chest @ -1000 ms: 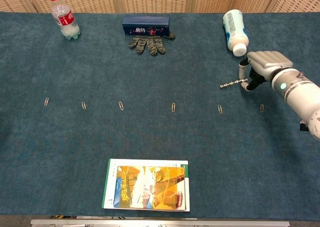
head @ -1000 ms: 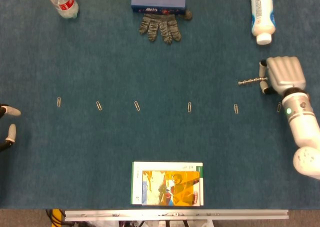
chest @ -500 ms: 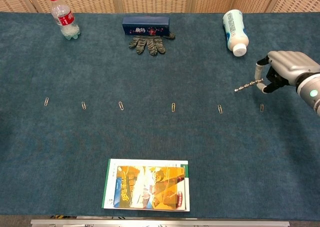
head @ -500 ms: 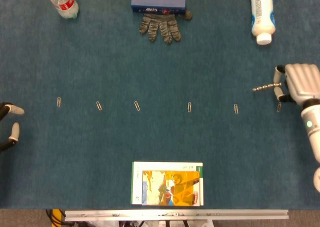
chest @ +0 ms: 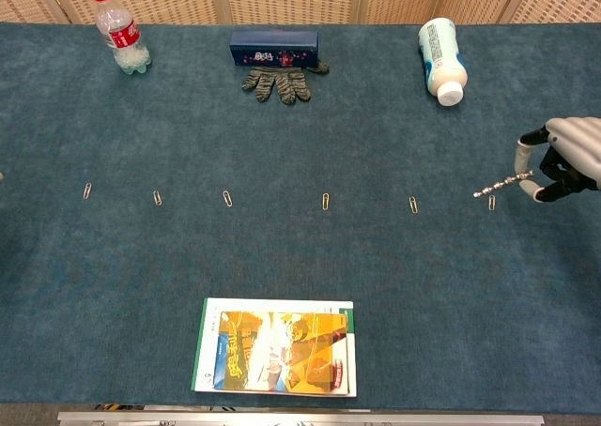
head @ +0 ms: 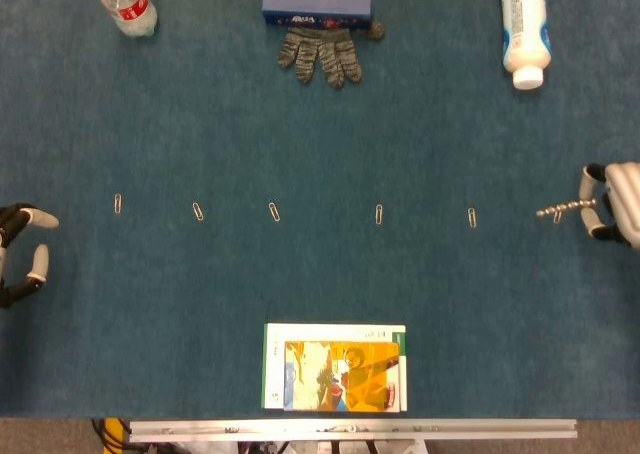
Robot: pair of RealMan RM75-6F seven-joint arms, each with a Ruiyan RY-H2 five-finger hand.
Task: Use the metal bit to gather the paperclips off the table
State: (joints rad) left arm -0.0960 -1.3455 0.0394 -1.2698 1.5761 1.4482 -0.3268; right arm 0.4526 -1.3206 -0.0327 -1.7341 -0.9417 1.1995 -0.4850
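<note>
trouble sat right at the tip: the right hand (chest: pixel 563 159) was at the far right edge of the table (head: pixel 320 124), fingers pinching the metal bit (chest: pixel 502 184) by its rear end, and the bit pointed left with its tip just over or touching the rightmost paperclip (chest: pixel 491 202). whether it had contact, the views did not settle. the grip looked thin, a pinch on the very end of a slim rod, so any drag against the blue cloth could have twisted the bit in the fingers or levered it out. if the bit was not magnetic enough, or came down tilted, the clip could simply have been shoved along the cloth instead of lifted. five more paperclips (head: pixel 378 214) lay in a line running left, well apart from each other, so a long sweep was ahead, and a clip clinging to the tip could have been knocked off on the way. the left hand (head: pixel 20 254) waited at the left edge, fingers loosely curled apart and holding nothing, near the leftmost clip and a risk only if it drifted in. the book (head: pixel 335 366) at the near edge and the glove (head: pixel 320 54), the box (head: pixel 317 6) and the white bottle (head: pixel 524 29) at the far edge sat clear of the row.
</note>
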